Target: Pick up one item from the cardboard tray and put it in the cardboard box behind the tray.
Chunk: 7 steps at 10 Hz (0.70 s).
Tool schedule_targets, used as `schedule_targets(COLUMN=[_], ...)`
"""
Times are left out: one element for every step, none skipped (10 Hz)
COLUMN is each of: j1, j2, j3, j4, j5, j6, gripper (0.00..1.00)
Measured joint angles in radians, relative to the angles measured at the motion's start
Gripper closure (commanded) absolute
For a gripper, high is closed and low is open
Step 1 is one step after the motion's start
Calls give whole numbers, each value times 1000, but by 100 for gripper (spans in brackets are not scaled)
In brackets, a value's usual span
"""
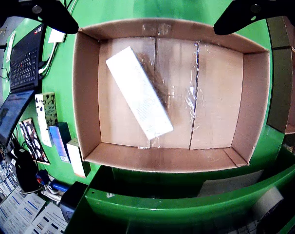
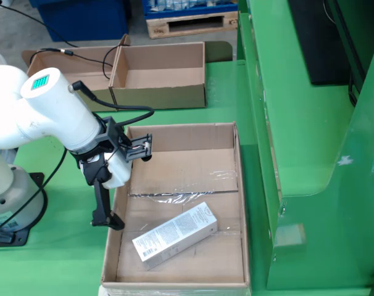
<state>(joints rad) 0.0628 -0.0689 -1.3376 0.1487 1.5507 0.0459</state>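
Observation:
A long white carton [image 1: 138, 97] lies diagonally on the floor of the shallow cardboard tray [image 1: 162, 158], the only item in it. In the fixed view the carton [image 2: 174, 234] rests near the front of the tray [image 2: 239, 185]. My gripper [image 2: 122, 185] hangs over the tray's left wall, open wide with nothing between its black fingers [image 2: 107, 216]. In the wrist view the gripper [image 1: 147, 22] shows only as two dark fingertips [image 1: 55, 17] at the top corners, well above the carton. The open cardboard box [image 2: 159, 74] stands behind the tray.
A second cardboard box [image 2: 70, 68] with a cable sits left of the first. A tall green machine housing [image 2: 310, 154] borders the tray's right side. The wrist view shows a laptop [image 1: 23, 63] and leaflets [image 1: 45, 122] beside the tray.

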Motion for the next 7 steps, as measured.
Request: schedule_targets(j1=[3, 5, 2, -2, -2, -15, -34], j2=[-18, -21, -63, -98, -140, -196, -238], j3=[28, 28, 75, 115, 157, 212, 253], j4=[-9, -12, -34, -49, -80, -130, -173], j5=[0, 0, 3, 12, 17, 32, 43], j6=[5, 9, 15, 14, 15, 5, -5], gripper=[0, 0, 0, 0, 0, 0, 0])
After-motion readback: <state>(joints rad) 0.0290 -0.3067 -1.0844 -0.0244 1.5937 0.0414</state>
